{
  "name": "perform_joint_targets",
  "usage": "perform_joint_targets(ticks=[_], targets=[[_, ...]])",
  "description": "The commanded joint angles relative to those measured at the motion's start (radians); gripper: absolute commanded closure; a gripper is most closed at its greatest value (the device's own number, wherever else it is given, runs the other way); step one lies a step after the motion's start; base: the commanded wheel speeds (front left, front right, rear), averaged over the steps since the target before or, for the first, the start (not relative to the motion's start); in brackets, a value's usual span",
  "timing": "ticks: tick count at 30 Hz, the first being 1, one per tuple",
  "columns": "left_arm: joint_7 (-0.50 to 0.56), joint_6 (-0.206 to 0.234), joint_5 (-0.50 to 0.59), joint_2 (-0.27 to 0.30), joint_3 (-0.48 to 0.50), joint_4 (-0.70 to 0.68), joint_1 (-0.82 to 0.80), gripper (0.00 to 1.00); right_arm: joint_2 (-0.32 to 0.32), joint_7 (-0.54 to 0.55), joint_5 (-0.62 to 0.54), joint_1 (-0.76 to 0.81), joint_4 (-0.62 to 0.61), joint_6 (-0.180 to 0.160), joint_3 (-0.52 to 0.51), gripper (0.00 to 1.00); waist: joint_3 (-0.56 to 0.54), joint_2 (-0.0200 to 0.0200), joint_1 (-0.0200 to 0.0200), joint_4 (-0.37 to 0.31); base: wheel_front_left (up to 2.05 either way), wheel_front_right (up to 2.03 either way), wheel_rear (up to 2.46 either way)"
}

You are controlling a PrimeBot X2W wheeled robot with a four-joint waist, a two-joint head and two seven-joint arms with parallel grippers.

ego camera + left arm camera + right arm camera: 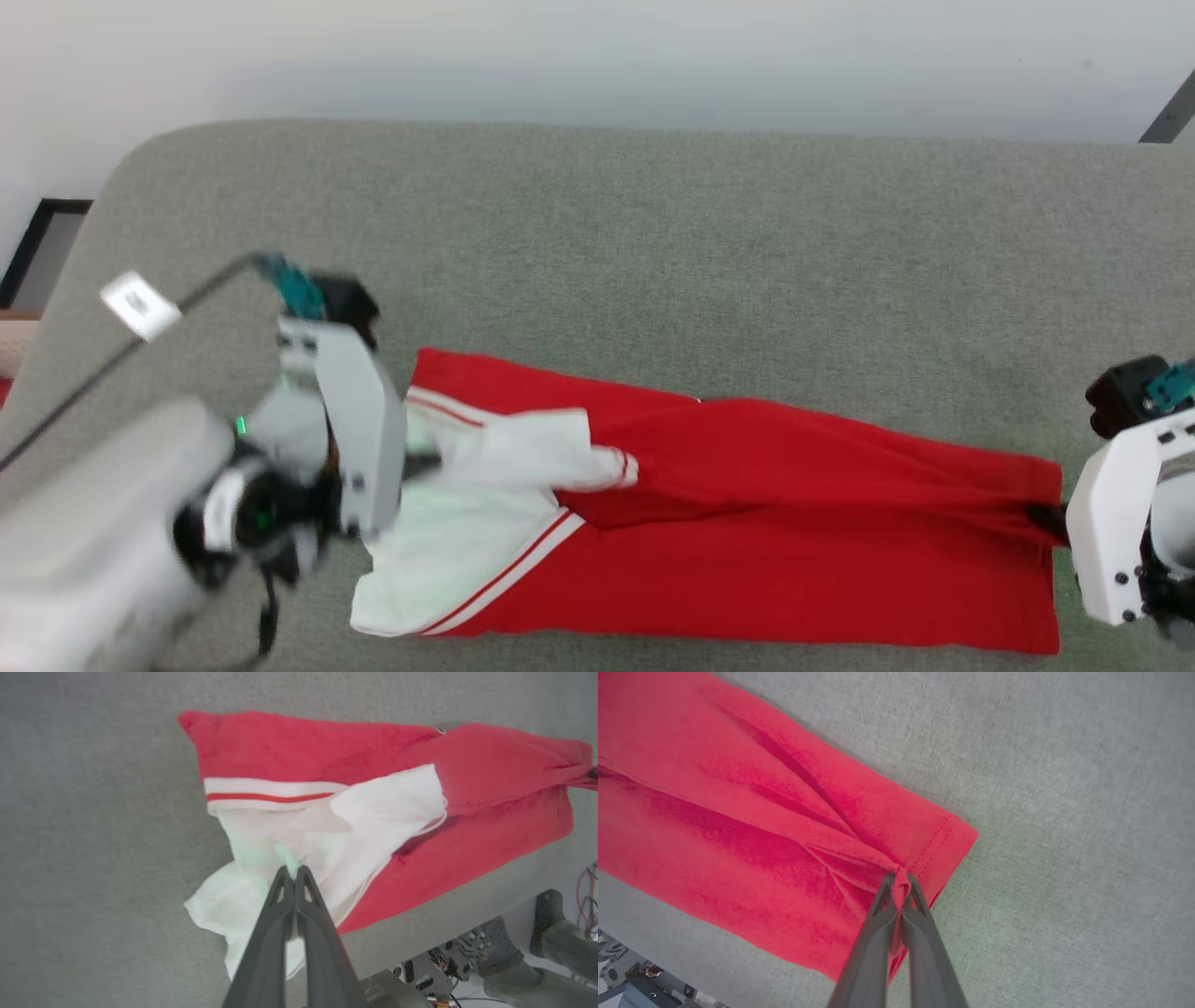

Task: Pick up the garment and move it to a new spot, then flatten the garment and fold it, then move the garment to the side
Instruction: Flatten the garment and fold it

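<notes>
Two hands are closed on the garment [766,541], which is laid lengthwise along the near part of the grey surface [653,233]. At the left end, a fold of its white cloth is pinched by the left hand [293,870]. The creased red body is stretched rightwards to the hem, where a tuck of red cloth is pinched by the right hand [901,882].
</notes>
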Motion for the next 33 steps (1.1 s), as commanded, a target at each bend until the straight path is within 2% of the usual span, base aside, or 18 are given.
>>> perform_joint_targets(ticks=[1,4,7,12,13,14,15,16,17,18,19,20,21,27,33], targets=[[0.001,0.03,-0.011,0.018,-0.004,-0.041,0.043,1.0,0.004,0.005,-0.008,0.021,-0.003,-0.001,-0.001,1.0,0.001,-0.0001,0.0,-0.003,0.0,0.0,0.0],[-0.019,0.078,-0.008,0.048,-0.018,-0.106,0.104,1.0,0.02,0.011,-0.003,0.043,0.007,-0.001,0.005,1.0,0.001,-0.0001,0.0,-0.007,0.0,0.0,0.0],[-0.036,0.09,-0.026,0.042,-0.028,-0.109,0.155,1.0,0.037,0.013,-0.002,0.046,0.026,-0.001,0.018,1.0,-0.002,-0.0001,0.0,-0.012,0.0,0.0,0.0],[-0.065,0.055,-0.02,0.007,-0.041,-0.039,0.179,1.0,0.057,-0.001,-0.019,0.022,0.068,-0.001,0.038,1.0,-0.011,-0.0001,0.0,-0.017,0.0,0.0,0.0],[-0.071,0.047,-0.023,0.0,-0.037,-0.021,0.181,1.0,0.063,-0.004,-0.021,0.019,0.075,-0.001,0.043,0.94,-0.013,-0.0001,0.0,-0.019,0.0,0.0,0.0],[-0.077,0.041,-0.023,-0.004,-0.037,-0.006,0.179,1.0,0.069,-0.011,-0.021,0.014,0.079,-0.001,0.045,0.73,-0.016,-0.0001,0.0,-0.02,0.0,0.0,0.0],[-0.081,0.035,-0.018,-0.008,-0.037,0.009,0.176,0.76,0.071,-0.013,-0.025,0.01,0.086,-0.001,0.049,0.41,-0.02,-0.0001,0.0,-0.02,0.0,0.0,0.0],[-0.084,0.029,-0.012,-0.01,-0.039,0.019,0.173,0.65,0.071,-0.014,-0.025,0.006,0.089,-0.001,0.056,0.0,-0.025,-0.0001,0.0,-0.022,0.0,0.0,0.0],[-0.091,0.026,-0.008,-0.012,-0.038,0.029,0.169,0.56,0.071,-0.011,-0.022,0.003,0.091,-0.001,0.061,0.0,-0.03,-0.0001,0.0,-0.023,0.0,0.0,0.0],[-0.097,0.021,-0.006,-0.014,-0.035,0.036,0.166,0.36,0.073,-0.01,-0.016,0.001,0.094,-0.001,0.062,0.0,-0.037,-0.0001,0.0,-0.023,0.0,0.0,0.0],[-0.104,0.019,-0.005,-0.015,-0.032,0.041,0.167,0.11,0.074,-0.006,-0.012,0.002,0.096,-0.001,0.063,0.0,-0.044,-0.0001,0.0,-0.024,0.0,0.0,0.0],[-0.104,0.019,-0.005,-0.015,-0.032,0.041,0.167,0.11,0.074,-0.006,-0.012,0.002,0.096,-0.001,0.063,0.0,-0.044,-0.0001,0.0,-0.024,0.0,0.0,0.0],[-0.11,0.016,-0.004,-0.014,-0.03,0.042,0.169,0.0,0.073,-0.003,-0.011,0.005,0.099,-0.001,0.063,0.0,-0.052,-0.0001,0.0,-0.024,0.0,0.0,0.0],[-0.188,0.014,0.005,0.012,-0.003,0.024,0.205,0.0,0.097,-0.005,-0.005,0.028,0.106,-0.001,0.024,0.0,-0.118,-0.0001,0.0,-0.022,0.0,0.0,0.0],[-0.359,0.007,0.051,0.039,0.034,-0.024,0.264,0.0,0.136,-0.029,-0.005,0.069,0.107,-0.001,-0.046,0.0,-0.181,-0.0001,0.0,-0.007,0.0,0.0,0.0]])
